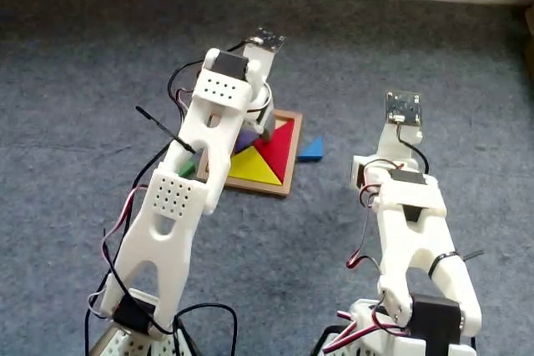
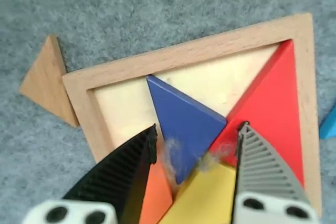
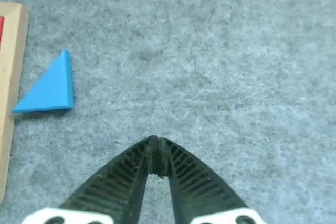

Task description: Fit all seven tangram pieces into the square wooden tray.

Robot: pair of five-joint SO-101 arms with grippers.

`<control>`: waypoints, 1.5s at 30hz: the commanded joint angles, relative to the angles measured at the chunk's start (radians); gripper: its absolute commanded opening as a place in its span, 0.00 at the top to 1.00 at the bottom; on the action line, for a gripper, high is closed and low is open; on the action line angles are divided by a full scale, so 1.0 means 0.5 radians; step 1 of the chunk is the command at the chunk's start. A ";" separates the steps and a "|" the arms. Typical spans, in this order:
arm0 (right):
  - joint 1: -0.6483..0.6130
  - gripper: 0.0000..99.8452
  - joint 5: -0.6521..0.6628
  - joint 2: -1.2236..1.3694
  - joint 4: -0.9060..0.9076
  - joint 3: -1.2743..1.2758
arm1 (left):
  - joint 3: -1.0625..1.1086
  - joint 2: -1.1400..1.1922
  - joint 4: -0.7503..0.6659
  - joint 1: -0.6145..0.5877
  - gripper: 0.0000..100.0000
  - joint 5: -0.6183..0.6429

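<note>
The square wooden tray (image 2: pixel 184 56) holds a red triangle (image 2: pixel 273 108), a yellow piece (image 2: pixel 210 195), an orange piece (image 2: pixel 157 195) and a dark blue triangle (image 2: pixel 184 119). Bare floor shows along one side of the tray. My left gripper (image 2: pixel 197 128) hangs open just above the dark blue triangle, one finger on each side and neither touching it. A plain wood-coloured triangle (image 2: pixel 47 82) lies on the carpet by a tray corner. A light blue triangle (image 3: pixel 50 87) lies beside the tray's right rim (image 1: pixel 292 174). My right gripper (image 3: pixel 157 156) is shut over bare carpet, apart from that triangle.
Grey carpet covers the table. In the high view the left arm (image 1: pixel 179 198) hides the tray's left part, and a bit of green (image 1: pixel 187 168) shows under it. The right arm (image 1: pixel 413 231) stands to the right of the tray. Open carpet lies behind and between the arms.
</note>
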 commanded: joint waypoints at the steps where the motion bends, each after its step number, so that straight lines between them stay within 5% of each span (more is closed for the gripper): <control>1: 0.011 0.99 -0.025 -0.094 -0.044 -0.020 | -0.008 0.005 -0.043 0.026 0.76 0.015; 27: 0.011 0.99 -0.021 -0.094 -0.044 -0.020 | -0.112 0.002 -0.040 -0.189 0.79 0.163; 45: 0.011 0.99 -0.021 -0.094 -0.044 -0.020 | 0.078 0.002 -0.089 -0.023 0.84 0.009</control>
